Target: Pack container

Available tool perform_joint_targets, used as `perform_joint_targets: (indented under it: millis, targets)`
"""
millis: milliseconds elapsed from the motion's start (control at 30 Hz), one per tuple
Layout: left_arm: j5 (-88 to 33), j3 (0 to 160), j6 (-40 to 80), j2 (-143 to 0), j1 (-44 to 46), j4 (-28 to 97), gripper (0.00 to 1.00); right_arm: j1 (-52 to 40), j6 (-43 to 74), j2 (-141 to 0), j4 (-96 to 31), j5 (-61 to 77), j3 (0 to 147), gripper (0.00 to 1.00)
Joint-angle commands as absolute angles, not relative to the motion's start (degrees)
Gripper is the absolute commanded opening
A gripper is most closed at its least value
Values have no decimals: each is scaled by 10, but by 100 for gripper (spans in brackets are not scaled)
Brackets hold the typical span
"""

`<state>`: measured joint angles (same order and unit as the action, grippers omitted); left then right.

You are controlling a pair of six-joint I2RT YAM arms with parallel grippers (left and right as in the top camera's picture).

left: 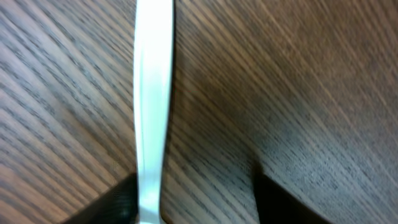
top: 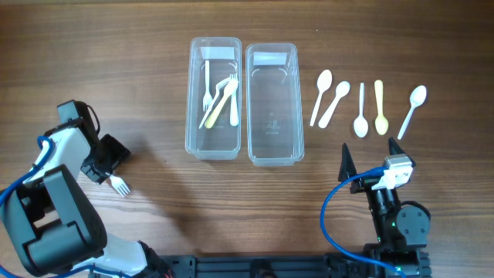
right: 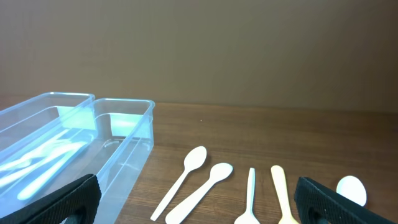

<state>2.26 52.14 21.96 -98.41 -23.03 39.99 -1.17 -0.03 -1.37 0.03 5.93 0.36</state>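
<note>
fork (top: pixel 120 185) lies diagonally, tines lower-right; left end effector (top: pixel 106 171) seemingly astride handle.

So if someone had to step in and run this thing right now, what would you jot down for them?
Left gripper: open, low over the table, fingers either side of a loose fork; not gripped.
Right gripper: open, empty, near the five spoons lying on the table.
Done: several forks lie in the left container.
Left: the loose fork likely goes in with them; the right container is empty, and the spoons presumably belong there.
</note>
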Motion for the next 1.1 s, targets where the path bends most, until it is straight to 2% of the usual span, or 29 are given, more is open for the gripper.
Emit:
perform_joint_targets:
  millis: [0,167,267,300,400,667,900,1067]
  targets:
    - [33,501,212,-1008,-234,389,49,-9,0,-14,3,53,3,100]
    - [33,497,212,-1014,-234,384,49,-9,0,-14,3,53,3,100]
    - [33,497,212,-1014,-234,383,35,-9,0,-14,3,53,3,100]
    - [33,497,212,-1014,-234,383,24,-9,0,-14,3,53,3,100]
    - [33,497,212,-1014,-234,383,16,-9,0,-14,3,53,3,100]
    - [33,538,212,-1006,-234,417,14,-9,0,-14,3,53,3,100]
    - [12,750,204,-987,-222,548,13,-9,0,-14,3,53,3,100]
    - [-17,872,197,-987,-170,585,13,-9,0,-14,3,53,3,100]
